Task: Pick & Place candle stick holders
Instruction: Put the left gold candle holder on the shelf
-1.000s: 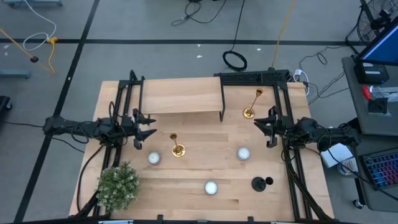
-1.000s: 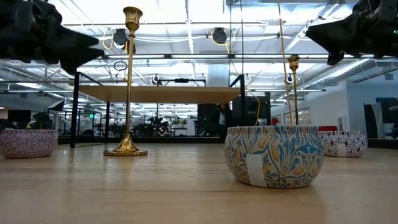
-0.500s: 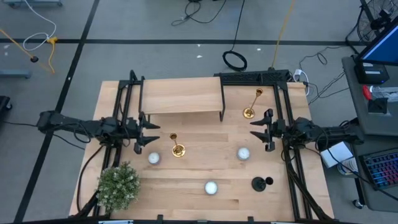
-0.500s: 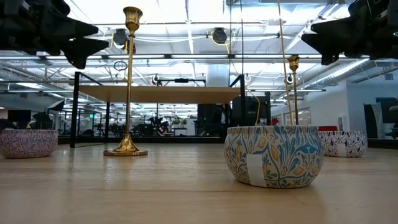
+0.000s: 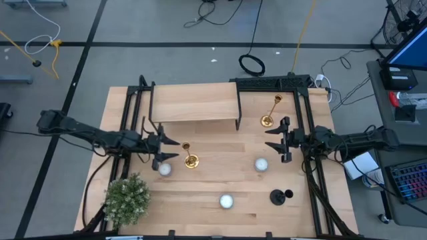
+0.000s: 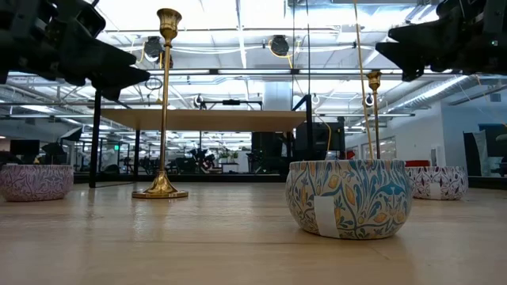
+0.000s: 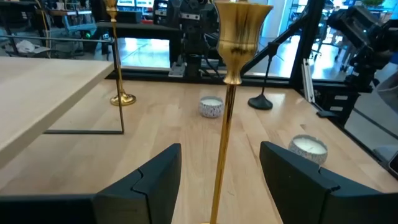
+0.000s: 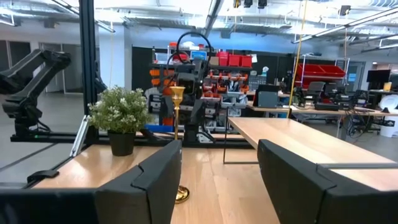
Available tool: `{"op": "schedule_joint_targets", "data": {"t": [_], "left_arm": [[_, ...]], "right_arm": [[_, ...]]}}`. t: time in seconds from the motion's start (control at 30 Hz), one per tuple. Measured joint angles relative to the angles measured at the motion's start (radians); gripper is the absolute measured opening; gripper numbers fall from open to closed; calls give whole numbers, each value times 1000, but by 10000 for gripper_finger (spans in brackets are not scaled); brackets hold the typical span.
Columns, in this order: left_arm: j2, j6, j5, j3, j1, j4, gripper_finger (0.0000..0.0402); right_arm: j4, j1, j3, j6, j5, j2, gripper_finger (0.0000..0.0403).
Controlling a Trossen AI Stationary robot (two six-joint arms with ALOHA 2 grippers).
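Left gripper (image 5: 169,149) is facing a gold candlestick (image 5: 189,156).

Its fingers are standing wide, stem just ahead of them untouched (right gripper (image 5: 275,139) is hovering wide open too, mid-table).

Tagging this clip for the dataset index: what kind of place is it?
Most likely a robotics lab or workshop: a wooden table in a black frame on a bare floor with loose cables, exposed ceiling lights and ducts, and benches with red parts bins behind.

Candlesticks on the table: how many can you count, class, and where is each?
3. One gold candlestick left of centre, another gold candlestick beside the raised shelf, and a black candlestick near the front right.
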Motion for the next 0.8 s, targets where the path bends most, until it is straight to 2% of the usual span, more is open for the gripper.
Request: {"op": "schedule_joint_targets", "data": {"t": [0.2, 0.43, 0.8], "left_arm": [[70, 0, 23, 0, -1, 51, 225], [144, 42, 23, 0, -1, 185, 225], [301, 107, 22, 85, 0, 187, 225]], "right_arm": [[68, 0, 0, -6, 1, 53, 206], [80, 0, 0, 22, 2, 84, 206], [108, 0, 0, 61, 0, 114, 205]]}}
